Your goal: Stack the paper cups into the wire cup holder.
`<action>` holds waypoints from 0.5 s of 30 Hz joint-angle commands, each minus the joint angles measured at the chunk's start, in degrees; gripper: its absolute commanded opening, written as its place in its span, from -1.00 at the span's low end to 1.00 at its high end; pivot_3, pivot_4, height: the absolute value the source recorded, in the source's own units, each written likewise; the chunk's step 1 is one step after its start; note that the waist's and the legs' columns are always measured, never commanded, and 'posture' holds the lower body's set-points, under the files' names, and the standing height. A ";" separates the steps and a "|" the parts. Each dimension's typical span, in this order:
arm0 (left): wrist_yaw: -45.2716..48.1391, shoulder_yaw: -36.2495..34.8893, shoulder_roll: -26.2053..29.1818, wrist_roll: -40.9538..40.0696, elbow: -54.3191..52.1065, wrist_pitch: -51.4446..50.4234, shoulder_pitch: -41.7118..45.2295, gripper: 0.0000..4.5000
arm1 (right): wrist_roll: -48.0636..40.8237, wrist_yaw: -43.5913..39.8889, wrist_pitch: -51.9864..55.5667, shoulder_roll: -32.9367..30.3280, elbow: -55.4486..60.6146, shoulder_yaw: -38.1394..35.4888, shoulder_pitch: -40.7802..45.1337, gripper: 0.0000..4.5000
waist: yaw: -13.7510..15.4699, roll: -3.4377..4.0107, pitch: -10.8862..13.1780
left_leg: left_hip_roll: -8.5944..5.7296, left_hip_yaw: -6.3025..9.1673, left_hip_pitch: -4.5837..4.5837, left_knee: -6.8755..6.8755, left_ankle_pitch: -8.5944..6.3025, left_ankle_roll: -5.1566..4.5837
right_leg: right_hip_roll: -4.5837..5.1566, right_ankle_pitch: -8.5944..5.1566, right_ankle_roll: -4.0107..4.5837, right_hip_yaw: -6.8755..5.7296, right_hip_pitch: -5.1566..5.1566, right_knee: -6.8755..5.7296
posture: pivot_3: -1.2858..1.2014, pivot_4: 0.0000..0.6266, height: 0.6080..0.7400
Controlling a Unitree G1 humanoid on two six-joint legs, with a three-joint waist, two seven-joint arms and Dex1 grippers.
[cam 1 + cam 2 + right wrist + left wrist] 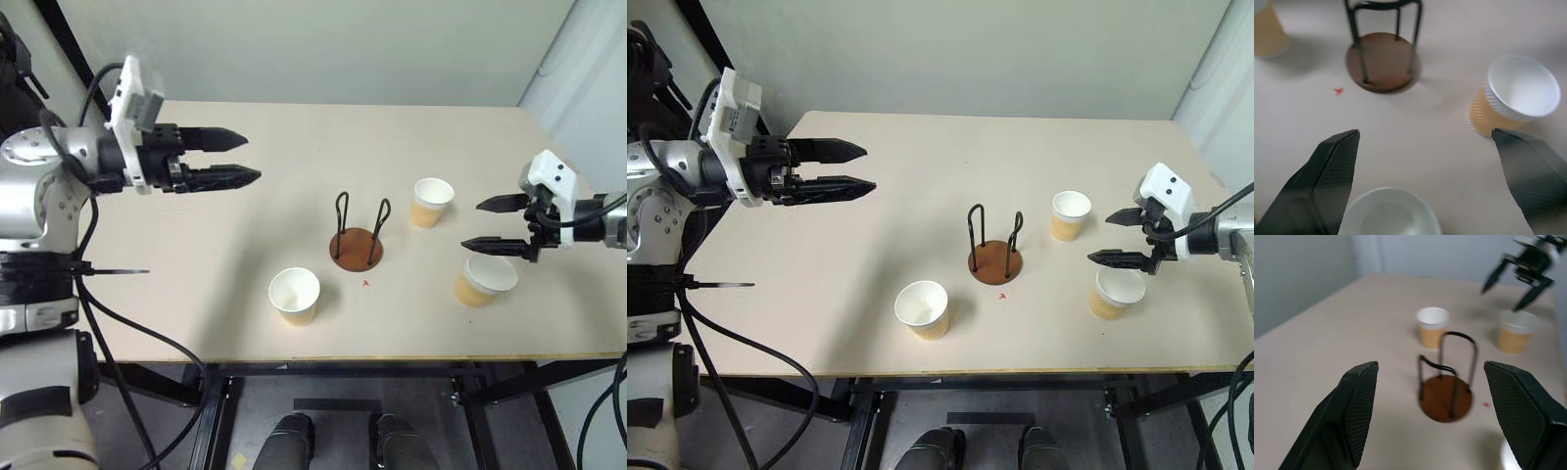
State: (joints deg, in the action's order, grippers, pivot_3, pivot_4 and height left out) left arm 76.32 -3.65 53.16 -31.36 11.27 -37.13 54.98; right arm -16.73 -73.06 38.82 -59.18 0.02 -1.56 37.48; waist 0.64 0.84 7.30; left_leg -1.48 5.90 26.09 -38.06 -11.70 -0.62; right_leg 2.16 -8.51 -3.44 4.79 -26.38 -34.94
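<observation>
The wire cup holder (356,245), a reddish-brown disc with two black wire loops, stands empty at the table's middle. Three tan paper cups stand upright around it: one (295,296) at the front left, one (431,202) behind and to the right, one (484,280) at the front right. My left gripper (252,158) hovers open above the table's left part, pointing toward the holder, with nothing between its fingers. My right gripper (472,224) is open and empty, just above the front right cup (1388,213), between the two right-hand cups.
The pale table (196,255) ends in a front edge close to the front cups. A small red mark (365,283) lies just in front of the holder. A grey wall stands behind the table.
</observation>
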 commanded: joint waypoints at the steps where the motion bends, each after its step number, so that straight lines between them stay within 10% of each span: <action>1: 3.21 0.05 1.68 -0.37 -0.24 -0.56 3.18 0.65 | -2.59 -0.20 1.78 -2.27 3.32 -3.27 0.10 0.99 | -0.12 0.00 0.00 | 0.00 -0.01 -0.02 0.00 0.01 0.01 | 0.00 0.00 0.00 0.01 0.00 0.00 | 0.03 -0.52 1.00; 15: 3.92 -1.30 2.50 -1.56 -4.63 -1.80 1.86 0.65 | -12.28 4.49 17.26 3.14 9.96 0.95 7.45 0.99 | -0.55 0.00 0.00 | 0.04 0.00 -0.02 0.10 0.11 0.02 | -0.06 -0.12 -0.14 0.02 -0.06 -0.03 | 0.03 -0.52 1.00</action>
State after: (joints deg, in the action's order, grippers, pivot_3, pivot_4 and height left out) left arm 79.67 -3.12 54.02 -32.28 8.55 -39.05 56.94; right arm -27.23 -68.75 54.32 -56.04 7.74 -0.79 43.73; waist 0.10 0.84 7.30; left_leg -1.45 5.89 26.08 -37.96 -11.59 -0.61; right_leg 2.10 -8.64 -3.58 4.82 -26.45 -34.97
